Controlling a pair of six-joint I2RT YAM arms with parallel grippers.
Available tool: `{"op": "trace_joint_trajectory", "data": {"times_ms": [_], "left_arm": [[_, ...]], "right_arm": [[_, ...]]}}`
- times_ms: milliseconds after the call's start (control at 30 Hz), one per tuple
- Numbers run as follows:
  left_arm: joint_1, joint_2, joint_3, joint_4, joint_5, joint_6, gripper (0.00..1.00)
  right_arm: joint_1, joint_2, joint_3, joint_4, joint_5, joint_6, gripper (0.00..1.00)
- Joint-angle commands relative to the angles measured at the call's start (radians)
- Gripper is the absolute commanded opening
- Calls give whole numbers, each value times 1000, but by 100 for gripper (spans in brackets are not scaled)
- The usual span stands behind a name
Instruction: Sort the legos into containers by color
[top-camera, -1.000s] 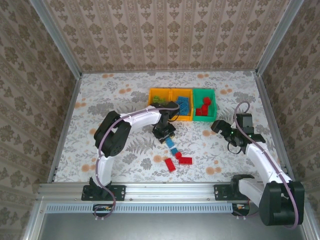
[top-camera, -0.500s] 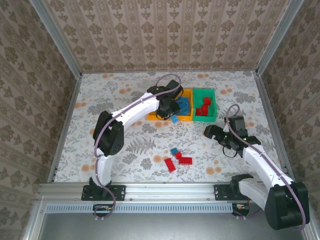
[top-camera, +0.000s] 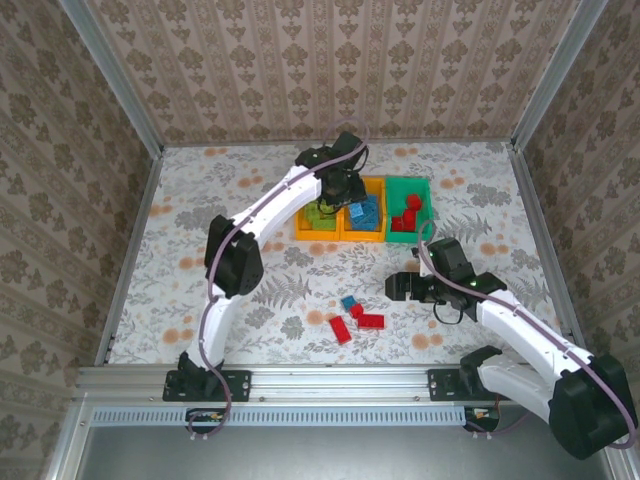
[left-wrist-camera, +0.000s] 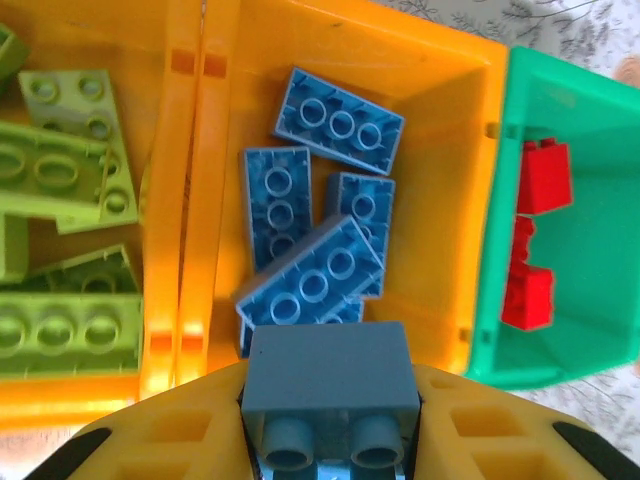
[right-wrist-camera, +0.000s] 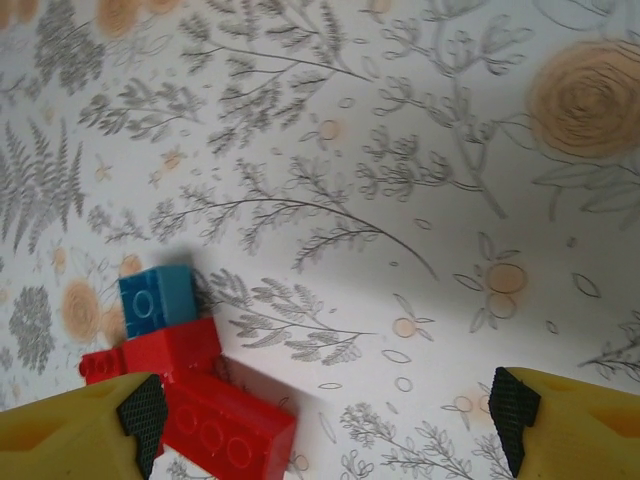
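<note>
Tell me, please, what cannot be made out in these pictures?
- Left wrist view: the held blue brick is cut off by the bottom edge.
- Same view: lime bricks run past the left edge; uncountable.
- Right wrist view: red bricks partly behind a finger.

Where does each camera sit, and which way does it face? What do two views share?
Top external: above and behind the arms, looking down at the table; both arms show, left gripper over the bins, right gripper by the loose bricks.
Left wrist: looking down into the middle bin; its fingers clamp a blue brick.
Right wrist: looking down at the table; its open fingers show at the bottom, loose bricks by one.
Shared: top and left wrist, the bins; top and right wrist, the loose bricks.
</note>
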Motion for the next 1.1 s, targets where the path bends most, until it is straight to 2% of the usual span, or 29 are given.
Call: {"op": "trace_joint_trajectory", "data": {"times_ms": [0, 100, 300, 467, 533, 633, 767, 867, 1067], "left_arm": [[18, 39, 40, -10, 22, 99, 36], [29, 63, 57, 27, 39, 115, 36], [50, 107, 104, 59, 96, 156, 39], [65, 121, 107, 102, 124, 175, 43], [75, 132, 112, 112, 137, 176, 48], [95, 134, 102, 138, 157, 172, 64], [113, 110, 94, 169, 184, 176, 74], [117, 73, 90, 187, 193, 186, 99], [127, -20, 32, 203, 225, 209, 100]], "right_arm": [[54, -32, 59, 1, 3, -104, 86], [117, 1, 118, -72, 109, -149, 85], [255, 79, 169, -194, 308, -132, 85], [331, 110, 179, -223, 355, -108, 88], [344, 128, 182, -225, 343, -114, 88], [359, 161, 192, -213, 286, -147, 89], [388, 203, 214, -198, 238, -196, 89], [417, 249, 248, -194, 230, -264, 89], [483, 368, 307, -243, 274, -494, 90]]}}
